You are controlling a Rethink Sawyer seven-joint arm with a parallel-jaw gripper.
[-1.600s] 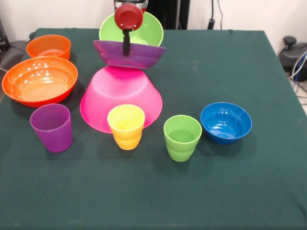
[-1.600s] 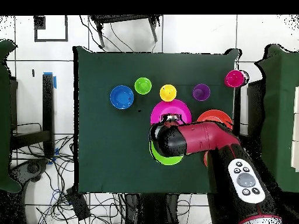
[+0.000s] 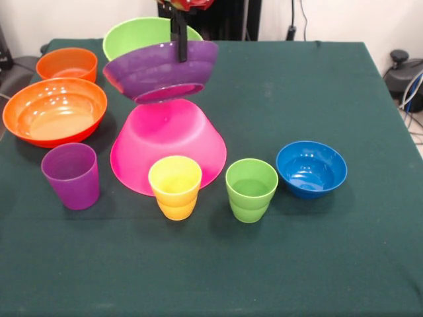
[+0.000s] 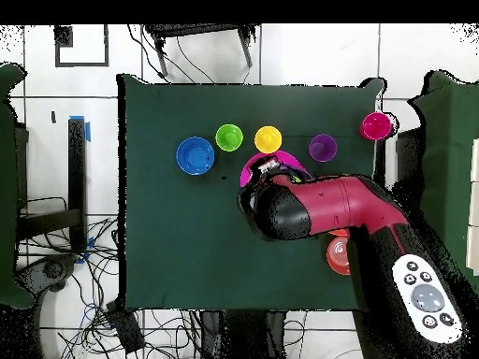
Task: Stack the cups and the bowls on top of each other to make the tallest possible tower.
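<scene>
The pink bowl [image 3: 168,148] lies upside down in the middle of the table. The purple bowl [image 3: 162,69] is upright and tilted, its base at the pink bowl's top. My gripper [image 3: 180,56] comes down from above, a black finger [image 3: 178,36] lying over the bowl's near rim, shut on it. The lime green bowl [image 3: 142,33] sits in the purple bowl. In front stand the purple cup [image 3: 71,175], yellow cup [image 3: 175,187] and green cup [image 3: 251,189]. In the overhead view my arm [image 4: 318,210] hides most of the pink bowl [image 4: 251,168].
The large orange bowl [image 3: 56,112] and small orange bowl [image 3: 66,64] sit at the left. The small blue bowl [image 3: 310,168] is at the right. A reddish-pink cup [image 4: 376,124] stands at the table's corner in the overhead view.
</scene>
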